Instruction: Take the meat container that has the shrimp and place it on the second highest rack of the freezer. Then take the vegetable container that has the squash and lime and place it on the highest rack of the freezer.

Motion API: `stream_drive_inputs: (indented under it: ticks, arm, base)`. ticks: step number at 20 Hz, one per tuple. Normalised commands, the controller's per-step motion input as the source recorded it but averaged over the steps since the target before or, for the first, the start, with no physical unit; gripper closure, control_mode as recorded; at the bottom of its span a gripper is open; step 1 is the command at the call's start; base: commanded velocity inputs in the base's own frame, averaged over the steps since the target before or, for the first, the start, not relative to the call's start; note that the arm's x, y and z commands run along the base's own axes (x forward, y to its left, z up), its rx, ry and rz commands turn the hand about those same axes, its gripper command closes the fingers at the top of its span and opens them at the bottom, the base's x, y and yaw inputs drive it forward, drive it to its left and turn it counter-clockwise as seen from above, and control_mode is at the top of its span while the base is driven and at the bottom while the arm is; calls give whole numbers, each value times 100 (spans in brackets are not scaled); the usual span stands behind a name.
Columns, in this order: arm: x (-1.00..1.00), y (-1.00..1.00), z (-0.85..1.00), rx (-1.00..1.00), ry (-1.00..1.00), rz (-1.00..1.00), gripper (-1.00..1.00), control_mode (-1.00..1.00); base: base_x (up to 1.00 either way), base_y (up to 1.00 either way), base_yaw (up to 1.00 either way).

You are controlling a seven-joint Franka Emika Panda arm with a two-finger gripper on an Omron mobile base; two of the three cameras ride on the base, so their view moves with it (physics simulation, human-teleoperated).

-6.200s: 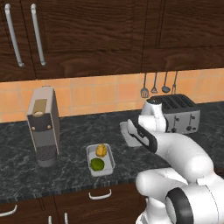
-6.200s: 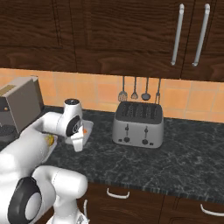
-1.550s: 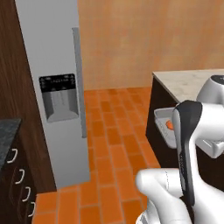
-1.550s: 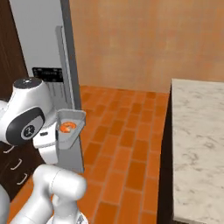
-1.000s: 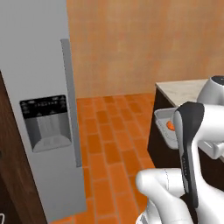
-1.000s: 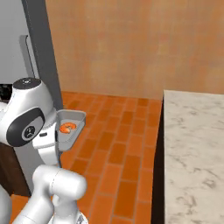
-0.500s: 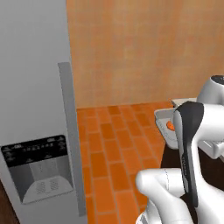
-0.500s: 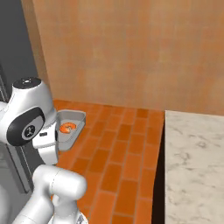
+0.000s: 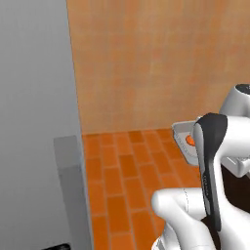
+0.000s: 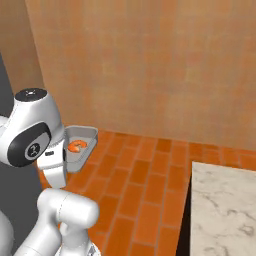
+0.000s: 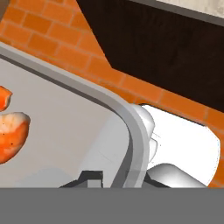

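One grey tray (image 10: 86,134), shallow with rounded corners, carried in the air over the brick floor (image 10: 145,185). One shrimp (image 10: 76,146), orange and curled, lies inside. Gripper (image 11: 114,177) clamped shut on the tray rim. One smooth grey freezer (image 9: 34,122) at left. No readable writing.

We see open brick floor (image 10: 145,185) ahead; the freezer (image 9: 34,122) walls off our left, the marble counter (image 10: 225,210) our right.
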Motion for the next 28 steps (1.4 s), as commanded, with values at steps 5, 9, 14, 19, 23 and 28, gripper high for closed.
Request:
stream_drive_inputs:
  ticks: [5,9,14,19,23,28]
  arm:
    - [0,0,0,0,0,0,100,100]
    - [0,0,0,0,0,0,100,100]
    - [0,0,0,0,0,0,100,100]
    - [0,0,0,0,0,0,100,100]
    - [0,0,0,0,0,0,100,100]
    - [0,0,0,0,0,0,100,100]
  base:
    - [100,-9,11]
    - [97,-19,14]
    - [39,-25,51]
    - [0,-12,97]
    - [0,-14,97]
    - [0,-31,86]
